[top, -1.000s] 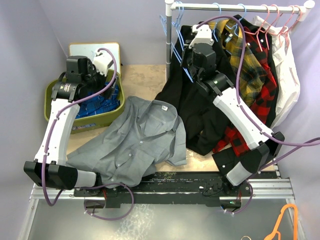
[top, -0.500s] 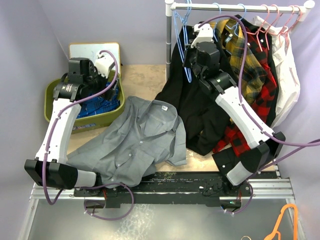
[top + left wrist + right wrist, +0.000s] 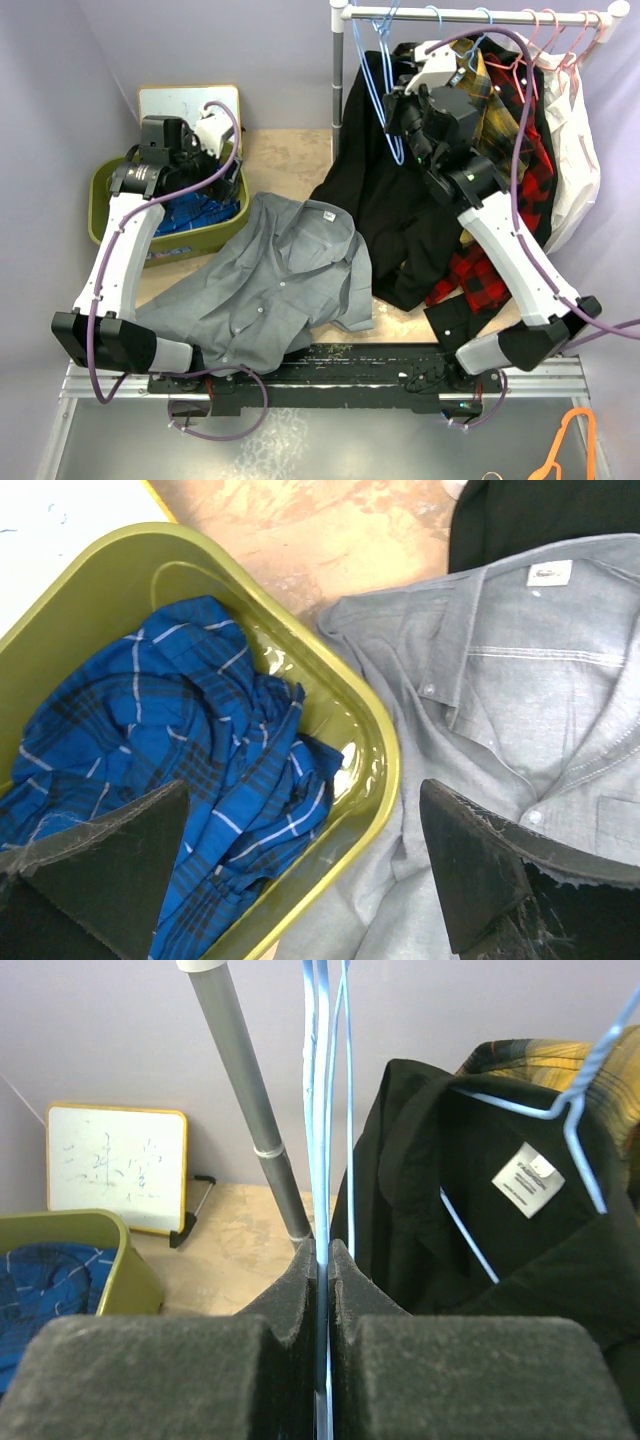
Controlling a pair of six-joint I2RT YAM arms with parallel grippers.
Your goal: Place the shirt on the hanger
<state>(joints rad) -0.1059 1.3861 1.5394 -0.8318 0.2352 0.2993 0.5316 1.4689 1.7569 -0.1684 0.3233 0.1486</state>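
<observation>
We hold the right fingers (image 3: 288, 1305) clamped on the hanger (image 3: 322, 1110) at the left end of the rail (image 3: 470, 14), presumably to unhook it. The shirt (image 3: 270, 280) lies spread on the bench (image 3: 290, 150) in front of the rail. Our left fingers (image 3: 110, 850) gape apart, left of the rail, holding nothing.

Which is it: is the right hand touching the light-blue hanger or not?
Touching. The right wrist view shows the right hand pinched shut on the hanger, its thin wire clamped with no gap either side.
</observation>
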